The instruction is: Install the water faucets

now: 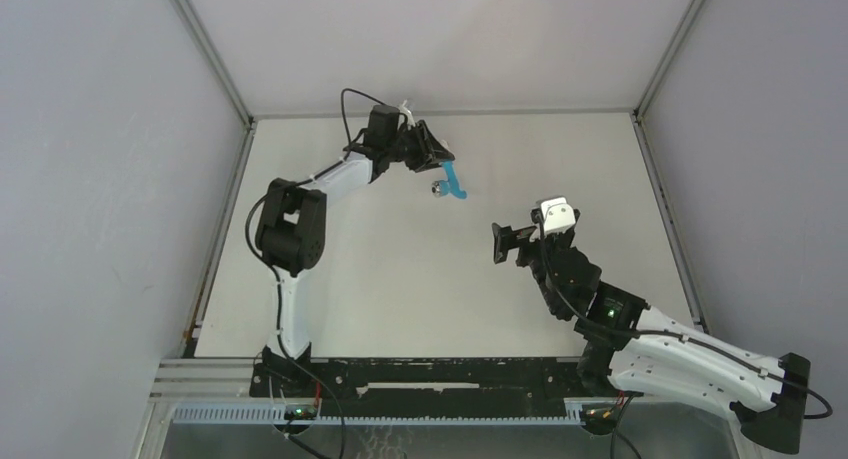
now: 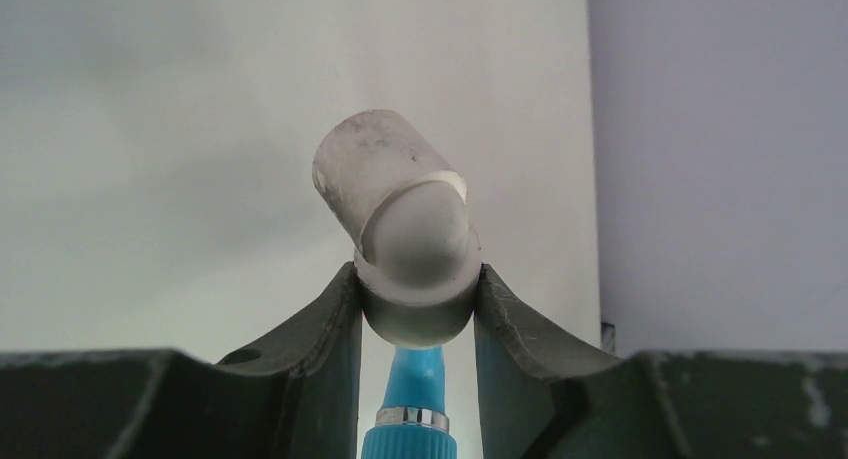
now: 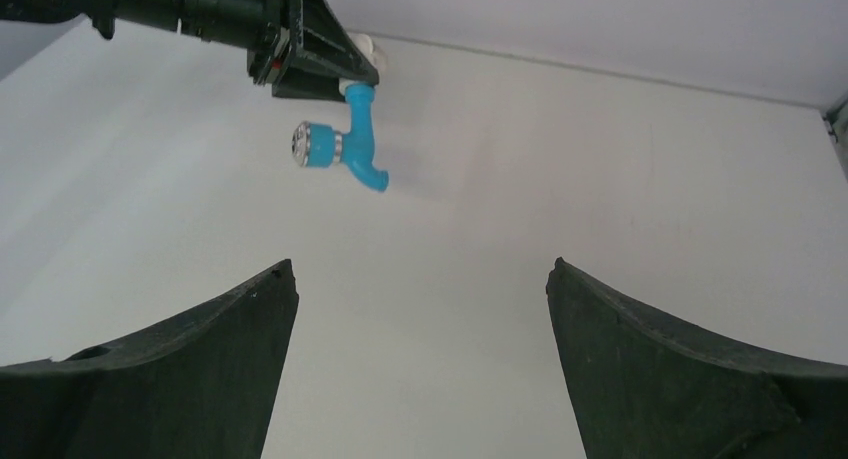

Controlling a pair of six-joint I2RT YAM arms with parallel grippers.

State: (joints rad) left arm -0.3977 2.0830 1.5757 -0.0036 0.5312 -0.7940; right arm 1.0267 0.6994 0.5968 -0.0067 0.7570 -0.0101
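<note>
- Water faucet, bright blue, is held up at the tip of the left gripper, over the far middle of the white table.
- In the left wrist view, a white fitting is seen clamped by its collar between the two dark fingers. These are drawn in to a narrow gap around it. The cylindrical body of the fitting is tilted up and to the left beyond the fingertips.
- The blue stem of the faucet is seen just below that collar, between the fingers and touching the underside of the fitting. A chrome ring is seen lower on the stem. How firmly the two parts are joined cannot be told.
- In the right wrist view, the faucet is shown hanging under the left gripper. Its spout is curved down and to the right, and a chrome-ringed head is pointed to the left. A small part of the white fitting is visible past the gripper.
- The right gripper is held right of the table's centre, well apart from the faucet and pointed toward the left.
- Its fingers are spread wide, and only the table surface is seen between them.
</note>
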